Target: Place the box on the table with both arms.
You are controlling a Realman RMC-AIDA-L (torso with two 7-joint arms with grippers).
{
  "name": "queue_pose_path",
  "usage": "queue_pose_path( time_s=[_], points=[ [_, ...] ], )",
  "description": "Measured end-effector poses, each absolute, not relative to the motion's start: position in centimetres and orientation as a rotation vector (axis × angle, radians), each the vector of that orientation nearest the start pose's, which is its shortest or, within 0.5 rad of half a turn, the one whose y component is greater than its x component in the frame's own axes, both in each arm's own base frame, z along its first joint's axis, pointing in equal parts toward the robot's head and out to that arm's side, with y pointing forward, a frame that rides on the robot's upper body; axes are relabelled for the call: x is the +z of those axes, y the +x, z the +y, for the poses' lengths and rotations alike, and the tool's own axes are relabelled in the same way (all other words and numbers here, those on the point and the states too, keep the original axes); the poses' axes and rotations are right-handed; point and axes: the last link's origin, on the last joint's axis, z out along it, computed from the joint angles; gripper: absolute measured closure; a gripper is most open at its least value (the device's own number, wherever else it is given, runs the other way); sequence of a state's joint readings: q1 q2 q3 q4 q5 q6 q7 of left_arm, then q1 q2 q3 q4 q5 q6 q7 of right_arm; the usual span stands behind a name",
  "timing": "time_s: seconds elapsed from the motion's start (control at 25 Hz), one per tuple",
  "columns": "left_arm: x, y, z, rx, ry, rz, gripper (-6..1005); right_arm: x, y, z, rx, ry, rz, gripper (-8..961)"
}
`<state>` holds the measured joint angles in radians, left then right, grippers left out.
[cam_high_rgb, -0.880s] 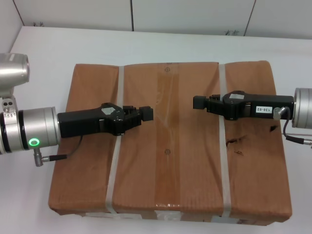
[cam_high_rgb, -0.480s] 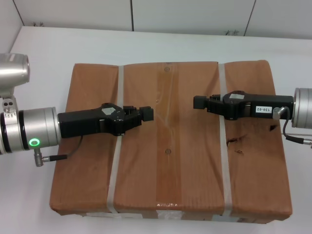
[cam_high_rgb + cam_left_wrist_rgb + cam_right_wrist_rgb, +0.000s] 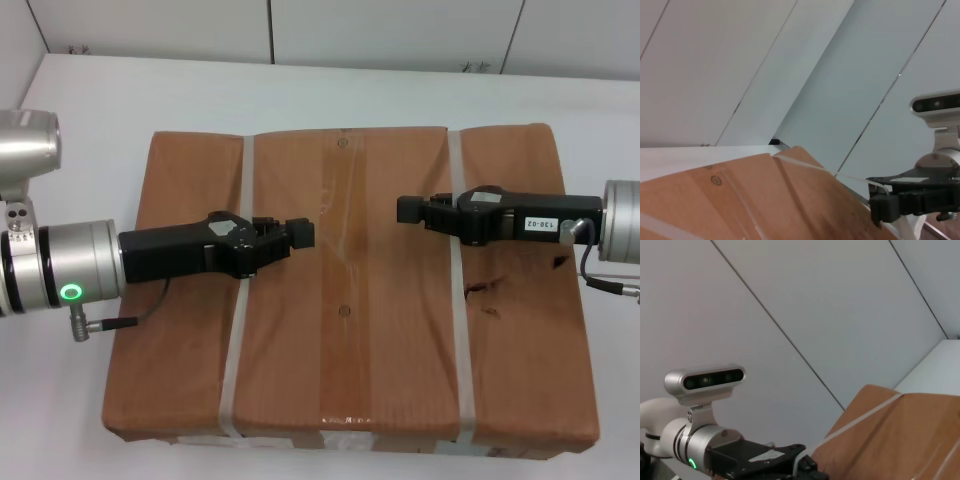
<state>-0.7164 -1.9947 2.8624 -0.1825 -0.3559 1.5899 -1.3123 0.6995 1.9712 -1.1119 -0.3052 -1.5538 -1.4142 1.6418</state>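
The left gripper [image 3: 300, 233] and right gripper [image 3: 408, 210] reach in from opposite sides and point at each other over the box [image 3: 350, 300]; their fingers are shut, but whether they touch the cardboard cannot be told. The box hangs by its straps from the grippers over the white table [image 3: 90, 110], its long axis running left to right. Both white straps [image 3: 238, 330] and the centre tape run front to back, with small tears near the right gripper.
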Motion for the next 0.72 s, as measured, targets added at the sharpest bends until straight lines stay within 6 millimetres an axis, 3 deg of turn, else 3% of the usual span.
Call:
queue_pose_path(
  time_s=[0.72],
  points=[
    [-3.7,-26.8,32.9,-0.882,-2.639,-1.035,905,-5.7,22.7,35.7,0.762,-2.715,1.137,915]
  ],
)
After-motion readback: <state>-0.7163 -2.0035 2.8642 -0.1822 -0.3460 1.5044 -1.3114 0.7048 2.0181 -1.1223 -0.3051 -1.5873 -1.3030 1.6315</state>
